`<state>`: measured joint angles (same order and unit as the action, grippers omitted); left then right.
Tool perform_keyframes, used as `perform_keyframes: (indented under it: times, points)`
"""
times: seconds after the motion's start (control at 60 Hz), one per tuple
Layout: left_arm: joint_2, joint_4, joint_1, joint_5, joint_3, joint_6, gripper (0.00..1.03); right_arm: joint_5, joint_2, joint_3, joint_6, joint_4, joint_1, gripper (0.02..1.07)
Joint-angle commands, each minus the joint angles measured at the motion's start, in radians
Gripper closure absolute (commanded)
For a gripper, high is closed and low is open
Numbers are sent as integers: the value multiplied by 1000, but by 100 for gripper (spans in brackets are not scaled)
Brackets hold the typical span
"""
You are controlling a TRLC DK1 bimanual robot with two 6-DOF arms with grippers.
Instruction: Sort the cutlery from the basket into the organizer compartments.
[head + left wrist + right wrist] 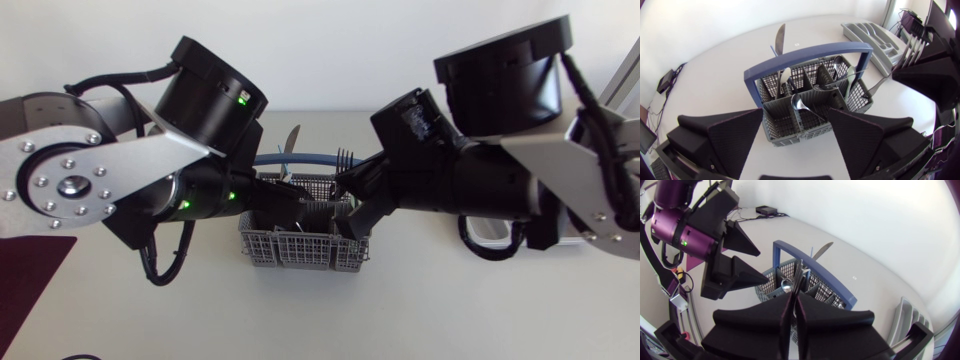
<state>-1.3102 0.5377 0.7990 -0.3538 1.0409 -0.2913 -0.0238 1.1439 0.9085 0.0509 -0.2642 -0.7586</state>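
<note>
A grey wire basket (300,238) with a blue handle (810,55) stands mid-table. It holds a knife (780,39) standing upright at its far end and spoons (803,105). My left gripper (800,145) is open, its fingers on either side of the basket's near end. My right gripper (795,299) is shut on a fork's thin handle (799,275) just above the basket. The fork's tines (345,158) point up beside that gripper (927,75). The grey organizer (875,36) lies beyond the basket, on the right arm's side.
Both arms crowd over the basket from either side, with little room between the two grippers. A dark red mat (30,290) lies at the table's front left. The organizer (905,317) shows its long compartments.
</note>
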Motion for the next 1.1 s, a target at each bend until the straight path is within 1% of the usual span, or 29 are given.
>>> perform_keyframes:
  times: [0.0, 0.167, 0.2, 0.25, 0.333, 0.433, 0.667, 0.783, 0.917, 1.0, 1.083]
  points:
    - [-17, 11, 6, 32, 25, 1, 13, -34, -35, 46, -42, -49, 27, 101]
    - [-18, 10, 17, 82, 36, 46, 13, -136, -62, 87, -74, -116, 91, 101]
    - [-20, 7, 20, 92, 39, 57, 12, -142, -69, 90, -77, -122, 100, 101]
    - [-21, 1, 32, 96, 42, 80, 8, -148, -78, 93, -82, -130, 108, 101]
    - [-32, -2, 51, 98, 50, 109, 6, -159, -93, 95, -92, -141, 127, 101]
    - [-44, -15, 60, 98, 51, 129, 6, -182, -115, 104, -103, -155, 163, 101]
    - [-41, -16, 65, 98, 36, 139, 6, -183, -156, 142, -120, -214, 309, 101]
    - [-29, -16, 66, 98, 28, 150, 6, -173, -164, 155, -121, -233, 418, 101]
    - [-23, -13, 65, 98, 19, 156, 6, -99, -145, 159, -106, -231, 522, 101]
    - [-21, -13, 65, 98, 13, 161, 6, -44, -88, 170, -83, -221, 582, 101]
    - [-21, -13, 63, 98, 10, 167, 6, -11, -9, 179, -65, -187, 667, 101]
